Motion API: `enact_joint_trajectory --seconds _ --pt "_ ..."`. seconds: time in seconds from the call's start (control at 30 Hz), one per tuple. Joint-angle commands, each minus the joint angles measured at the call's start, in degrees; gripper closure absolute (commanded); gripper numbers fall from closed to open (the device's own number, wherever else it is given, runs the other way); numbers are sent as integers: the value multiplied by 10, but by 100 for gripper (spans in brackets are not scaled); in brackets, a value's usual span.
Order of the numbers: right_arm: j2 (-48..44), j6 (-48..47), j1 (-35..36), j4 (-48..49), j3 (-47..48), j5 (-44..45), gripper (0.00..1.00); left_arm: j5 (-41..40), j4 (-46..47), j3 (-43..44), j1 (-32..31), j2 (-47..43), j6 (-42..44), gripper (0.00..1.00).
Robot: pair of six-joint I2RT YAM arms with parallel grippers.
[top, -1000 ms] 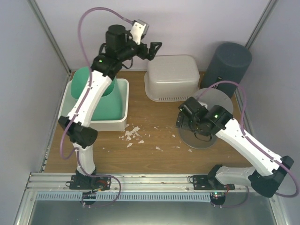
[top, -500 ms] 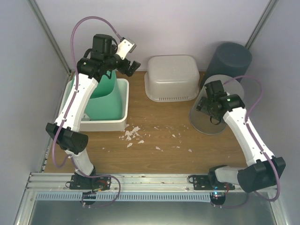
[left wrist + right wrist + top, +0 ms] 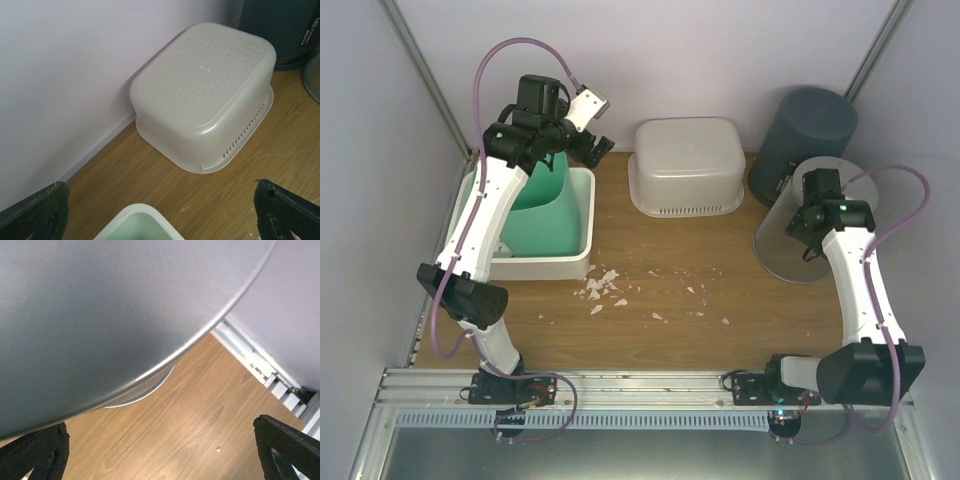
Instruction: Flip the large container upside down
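Note:
The large white tub rests rim down, base up, at the back middle of the table; it also shows in the left wrist view. My left gripper is open and empty, raised to the left of the tub above the tray corner; its fingers stand wide apart in its wrist view. My right gripper is at the right, at a tall translucent grey bin. In the right wrist view its fingers are wide apart with bare wood between them, under a blurred grey curved surface.
A dark grey cylindrical bin stands at the back right corner, close behind my right arm. A green container sits in a white tray at the left. White crumbs lie mid-table. A metal rail runs along the front edge.
My right arm swung right and toward the back, and the translucent bin moved with it. My left gripper drew back left from above the tub to the tray side.

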Motion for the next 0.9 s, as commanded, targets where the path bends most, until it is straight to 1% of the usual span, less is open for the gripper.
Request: enact_joint_trajectory --seconds 0.0,0.07,0.2,0.33,0.43,0.47,0.67,0.8,0.87 --pt "-9 -12 -15 -9 23 60 0 -9 -4 2 2 -1 7 1" --pt "-1 -23 -27 -10 21 68 0 -13 -16 7 1 7 10 1" --pt "8 -50 -48 19 19 55 0 -33 -35 4 0 15 18 1" --pt "20 -64 -59 17 28 44 0 -49 -42 -9 0 9 22 1" --pt "-1 -85 -58 41 33 -40 0 -50 -29 -30 1 -4 22 1" --pt "-6 -84 -54 39 34 -55 0 -53 -27 -31 0 -3 21 1" --pt "-47 -96 -28 11 38 -152 0 -91 -51 -2 0 27 21 1" --pt "-79 -99 -18 39 52 -215 0 -120 -61 10 0 34 25 6" --pt "-78 -105 -15 43 63 -218 0 -124 -72 20 0 36 29 8"
